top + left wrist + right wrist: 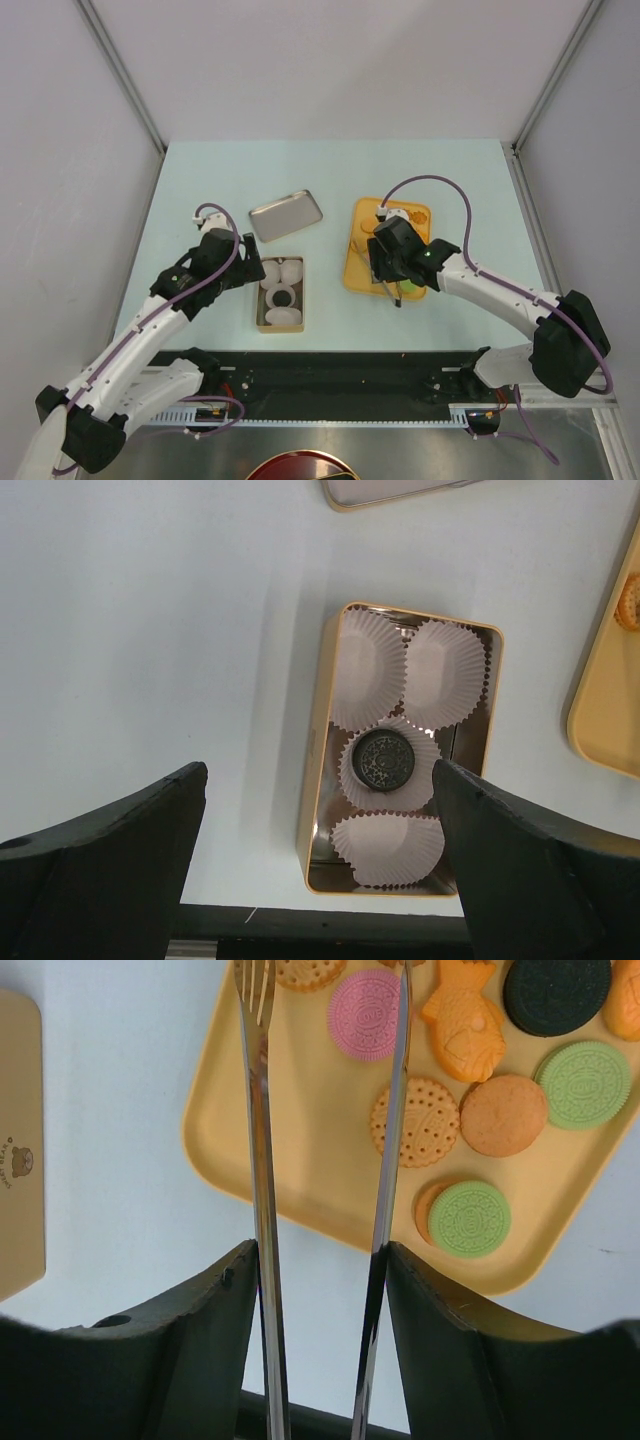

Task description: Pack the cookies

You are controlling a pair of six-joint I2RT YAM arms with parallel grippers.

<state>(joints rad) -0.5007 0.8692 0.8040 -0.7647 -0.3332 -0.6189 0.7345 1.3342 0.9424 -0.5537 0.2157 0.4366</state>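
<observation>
L gripper (318, 770): nearest the L wrist cam, black fingers (120, 870) spread wide w/ nothing between them; hangs just left of the tin.
Tin (312, 740): open rectangular gold box on the table, just right of L gripper and lower; four white paper cups (365, 670) inside.
Packed so far: one black sandwich cookie (382, 760), flat in the third cup; the other three cups look empty.
Metal lid (286, 214): lies apart, beyond the tin.
R gripper (320, 1250): clamped on metal tongs (262, 1160), one finger pressing each arm from outside; tong arms not fully squeezed together.
Tray (300, 1160): orange-yellow, right of the tin, under R gripper.
Cookies (428, 1120): loose on the tray, flat. Round tan, pink, green, black and orange-brown ones, plus a fish-shaped one (465, 1025).
Handling (judged): light, stiff, thin discs; prob. brittle at the rims and slick vs steel tips, so a gentle pinch.
Grip pt (judged): across the rim, opposite edges, one at a time; the green cookie (468, 1218) overlaps an orange one, so a worse pick.
Rel. to tool: pink cookie (367, 1014) sits btwn the tong tips, R arm crossing its right edge; tan one just right of that arm. Contact: can't tell.
</observation>
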